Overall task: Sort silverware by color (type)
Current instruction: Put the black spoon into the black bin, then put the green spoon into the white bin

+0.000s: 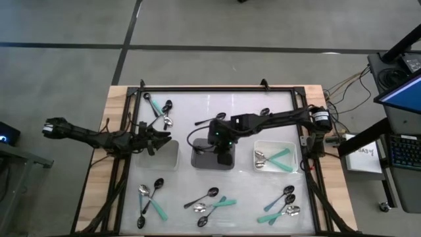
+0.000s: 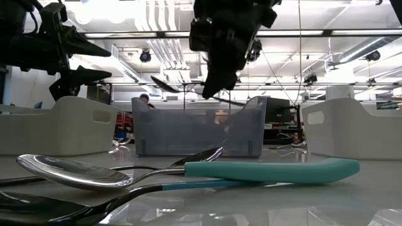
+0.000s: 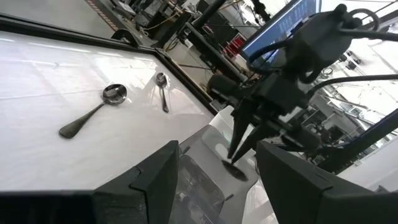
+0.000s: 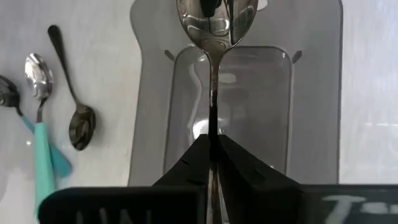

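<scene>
I am holding the right pincer point(image 1: 223, 139) over the translucent grey rectangular tray point(image 1: 212, 160) at the middle of the desk, its fingers pinched narrow on the handle of a dark, glossy spoon point(image 4: 216, 18). In the right wrist view the spoon point(image 4: 216, 18) is running straight out from between the fingertips, bowl at the far end, and its long axis is lining up with the long axis of the grey tray point(image 4: 239, 93) beneath it. The low view is showing the spoon point(image 2: 164, 85) hanging level above the tray's rim point(image 2: 198, 129), clear of it, not yet inside. That is the relation I am steering by: the spoon is sitting directly above the tray, so I judge the next move to be a straight lowering and release rather than any sideways travel.

The left pincer point(image 1: 161, 137) is waiting with its fingers spread wide and nothing in them, over the white tray point(image 1: 168, 157) towards the desk's left side, near the grey one. The right arm is clearly the one placed for this drop.

The rest of the silverware is lying scattered: a cluster near the far left corner point(image 1: 160, 110), three groups along the near edge point(image 1: 212, 201), and a few mint-green and silver spoons in the white tray on the right point(image 1: 275, 158).
</scene>
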`<action>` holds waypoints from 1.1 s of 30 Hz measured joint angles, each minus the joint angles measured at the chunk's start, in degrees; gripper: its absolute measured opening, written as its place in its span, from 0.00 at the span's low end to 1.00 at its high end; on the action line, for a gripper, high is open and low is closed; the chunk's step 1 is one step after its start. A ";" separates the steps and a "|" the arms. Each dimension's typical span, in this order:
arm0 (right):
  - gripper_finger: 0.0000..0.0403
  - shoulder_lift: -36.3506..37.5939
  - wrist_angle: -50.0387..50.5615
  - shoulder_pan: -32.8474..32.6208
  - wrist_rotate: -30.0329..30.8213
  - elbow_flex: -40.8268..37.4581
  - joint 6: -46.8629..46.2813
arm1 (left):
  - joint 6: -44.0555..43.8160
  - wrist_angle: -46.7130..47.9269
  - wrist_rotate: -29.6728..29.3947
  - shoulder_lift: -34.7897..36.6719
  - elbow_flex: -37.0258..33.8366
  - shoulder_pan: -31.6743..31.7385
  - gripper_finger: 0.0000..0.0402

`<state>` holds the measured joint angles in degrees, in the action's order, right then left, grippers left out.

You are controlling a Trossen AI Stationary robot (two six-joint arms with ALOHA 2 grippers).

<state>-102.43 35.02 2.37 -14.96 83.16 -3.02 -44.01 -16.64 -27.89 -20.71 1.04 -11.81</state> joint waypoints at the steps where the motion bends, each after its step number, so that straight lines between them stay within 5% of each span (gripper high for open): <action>1: 0.04 0.00 -0.91 0.01 -0.01 -0.62 -0.27 | 0.00 0.00 0.01 0.00 0.02 0.02 0.49; 13: 0.05 0.00 -1.05 -0.13 -0.04 -1.71 -1.24 | 0.00 0.01 0.00 -0.04 0.01 0.01 0.49; 25: 0.29 0.02 5.18 -0.33 -0.68 -0.54 -5.50 | 0.00 0.00 0.01 -0.07 0.02 0.01 0.49; 33: 0.30 0.13 6.64 -4.42 -3.52 0.76 -6.21 | 0.00 0.00 -0.01 -0.07 0.00 0.01 0.49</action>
<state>-102.30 41.66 -2.05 -18.48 83.92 -9.23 -44.01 -16.64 -27.90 -20.78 1.04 -11.80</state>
